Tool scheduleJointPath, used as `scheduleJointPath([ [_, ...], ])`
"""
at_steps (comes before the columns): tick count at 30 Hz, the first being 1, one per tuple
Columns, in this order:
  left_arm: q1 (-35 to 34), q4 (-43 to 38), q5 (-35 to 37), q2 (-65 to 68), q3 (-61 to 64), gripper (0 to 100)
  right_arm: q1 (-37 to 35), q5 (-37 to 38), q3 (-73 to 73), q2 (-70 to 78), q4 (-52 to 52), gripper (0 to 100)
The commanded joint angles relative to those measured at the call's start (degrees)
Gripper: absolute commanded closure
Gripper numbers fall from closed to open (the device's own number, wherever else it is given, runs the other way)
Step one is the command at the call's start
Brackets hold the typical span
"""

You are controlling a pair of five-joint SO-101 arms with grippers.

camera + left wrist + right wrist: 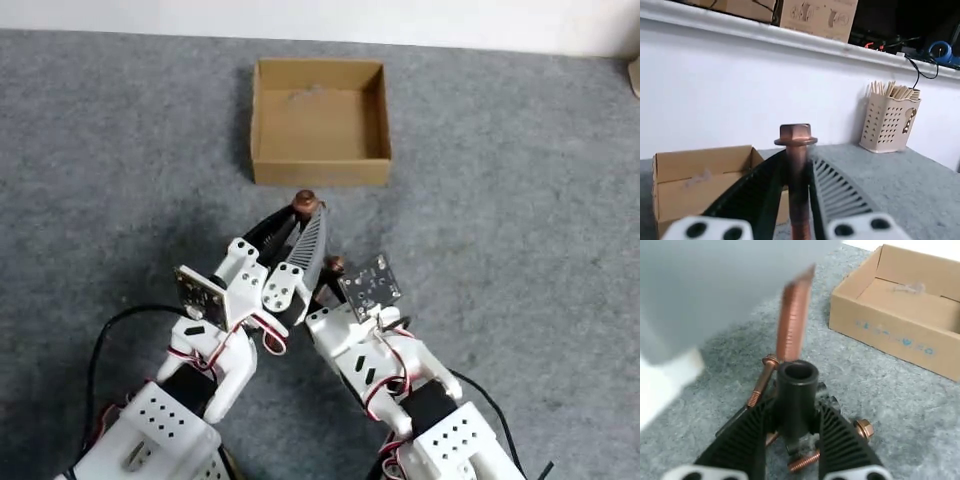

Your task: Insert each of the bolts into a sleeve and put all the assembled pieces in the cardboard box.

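Standing clamped in left pincer (pixel 797 170): bolt (pixel 795 136)

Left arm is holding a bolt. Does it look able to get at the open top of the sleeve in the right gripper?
Probably yes. The right gripper holds the sleeve upright, its bore open on top, and the bolt in the left gripper ends close by that opening, with nothing between.
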Motion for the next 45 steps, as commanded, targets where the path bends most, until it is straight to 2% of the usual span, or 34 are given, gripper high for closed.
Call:
scheduleJointPath([
  [1,-0.57,0.0,0.53,-0.57,-0.31,99,-0.57,2.11,-4.0,-0.48,-0.04,99.4],
  [4,-0.31,1.76,0.53,-0.57,0.04,99,-0.57,5.27,-4.0,-0.48,-0.13,99.4],
  [7,-0.22,3.69,0.62,-0.57,1.63,99,-0.66,5.45,-4.0,-0.48,-0.13,99.4],
  [19,-0.31,2.81,0.7,-0.75,3.3,99,-0.48,5.19,-4.09,-0.48,-0.13,99.4],
  [24,-1.89,2.81,7.65,-0.57,3.03,99,-0.22,5.19,-4.09,-0.48,-0.13,99.4],
  [35,-1.54,3.25,8.35,-0.66,5.41,99,-0.22,5.1,-4.09,-0.48,-0.13,99.4],
  [41,0.84,9.85,8.35,-1.1,5.49,99,-0.13,4.92,-4.09,-0.48,-0.13,99.4],
  [45,0.84,11.52,8.0,-1.1,5.49,99,3.38,1.32,-4.18,-0.48,-0.13,99.4],
])
